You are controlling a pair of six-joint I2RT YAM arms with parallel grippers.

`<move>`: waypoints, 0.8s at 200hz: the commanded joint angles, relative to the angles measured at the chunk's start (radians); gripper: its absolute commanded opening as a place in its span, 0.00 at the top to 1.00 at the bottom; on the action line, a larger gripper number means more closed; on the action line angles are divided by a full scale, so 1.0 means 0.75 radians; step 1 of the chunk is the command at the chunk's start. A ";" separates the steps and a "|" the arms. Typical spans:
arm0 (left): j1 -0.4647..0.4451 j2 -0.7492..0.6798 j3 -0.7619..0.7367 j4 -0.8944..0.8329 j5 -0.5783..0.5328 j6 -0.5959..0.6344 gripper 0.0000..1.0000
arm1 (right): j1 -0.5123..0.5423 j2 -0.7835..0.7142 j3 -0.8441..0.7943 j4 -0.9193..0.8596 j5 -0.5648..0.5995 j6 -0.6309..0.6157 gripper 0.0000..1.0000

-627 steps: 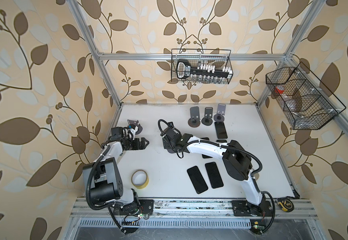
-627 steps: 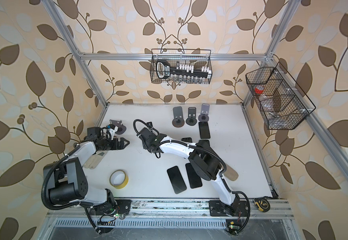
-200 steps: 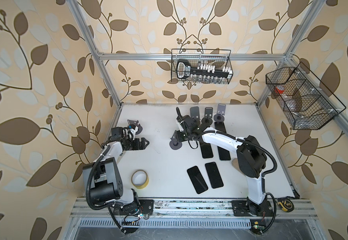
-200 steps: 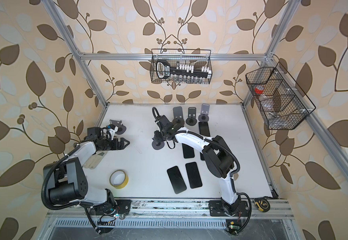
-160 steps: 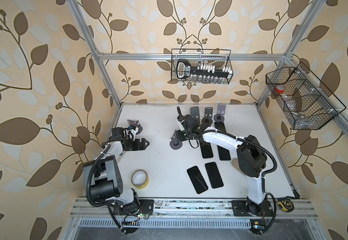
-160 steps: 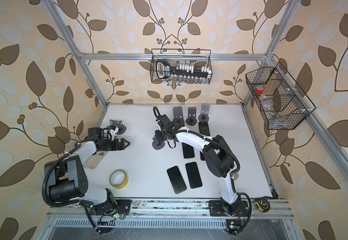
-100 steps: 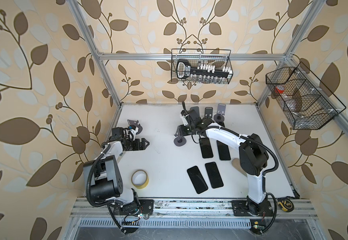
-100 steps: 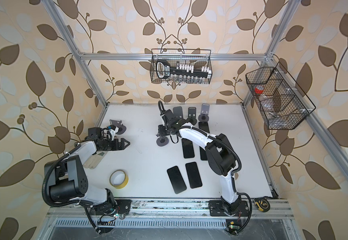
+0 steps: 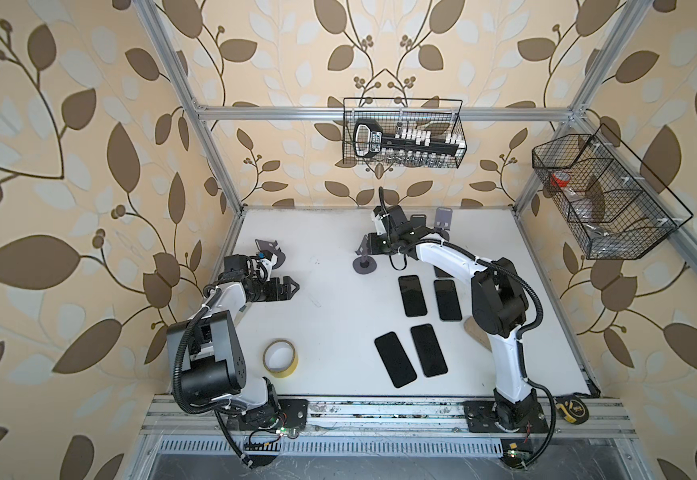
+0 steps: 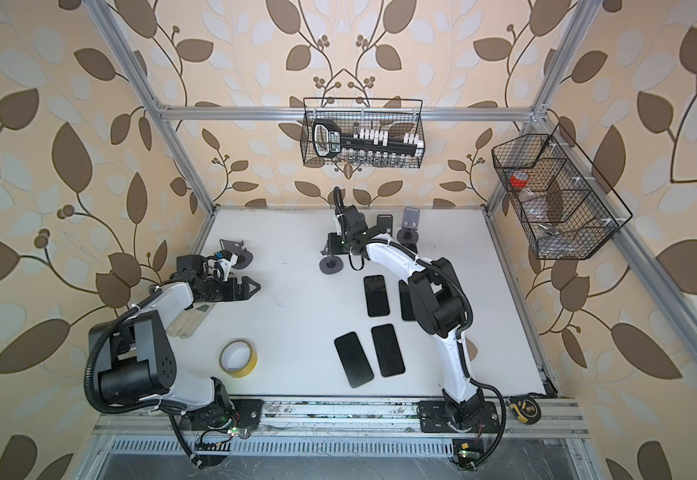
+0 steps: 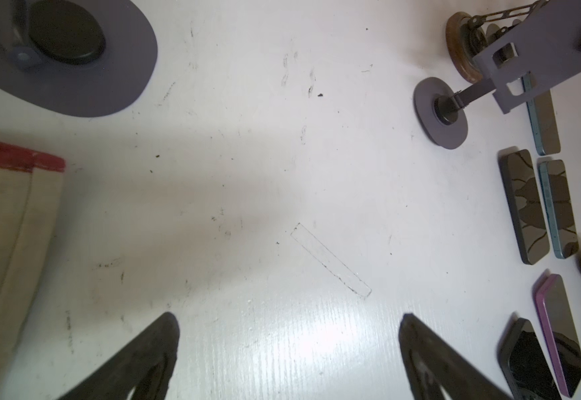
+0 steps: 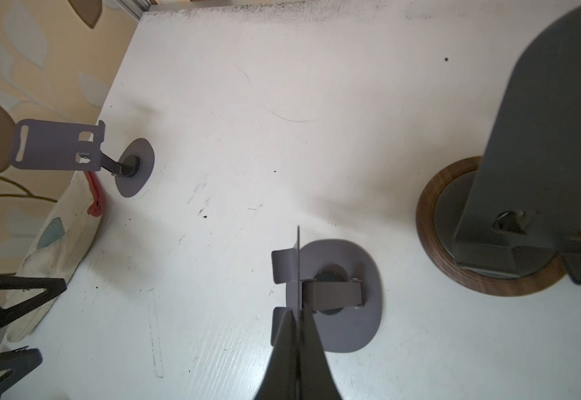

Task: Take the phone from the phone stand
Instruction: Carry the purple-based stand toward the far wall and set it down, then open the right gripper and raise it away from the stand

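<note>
Dragged rearward, the phone stand (image 12: 351, 329) sits clamped in the right claw (image 12: 297, 313), whose arm half-hides one phone (image 10: 403, 297); left claw (image 11: 289, 317) gapes.

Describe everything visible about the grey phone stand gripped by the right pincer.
The phone stand looks like matte grey sheet metal: a round base, a dark hinged arm and a thin backplate with two curled lips. It holds no phone. The right pincer is shut on the backplate's edge. It is toward the back of the table; base contact unclear.

Bright, even light; glare on the white table (image 11: 316, 339), wrist-view edges blurred.
</note>
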 commanded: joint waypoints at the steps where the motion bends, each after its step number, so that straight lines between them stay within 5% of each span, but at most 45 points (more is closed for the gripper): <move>1: 0.016 -0.004 0.025 -0.004 0.033 0.013 0.01 | -0.010 0.031 0.050 0.055 -0.023 0.005 1.00; 76: 0.016 0.003 0.031 -0.011 0.029 0.011 0.01 | -0.064 0.062 0.025 0.149 -0.037 -0.005 1.00; 121: 0.016 0.008 0.035 -0.013 0.028 0.012 0.01 | -0.067 0.052 0.016 0.154 -0.078 0.005 0.90; 133: 0.016 0.012 0.035 -0.016 0.026 0.012 0.01 | -0.067 0.046 0.014 0.144 -0.080 0.004 0.85; 145: 0.016 0.014 0.037 -0.020 0.026 0.013 0.01 | -0.066 0.030 0.011 0.127 -0.073 0.000 0.68; 160: 0.016 0.017 0.039 -0.024 0.027 0.013 0.01 | -0.066 -0.004 0.003 0.102 -0.067 -0.014 0.63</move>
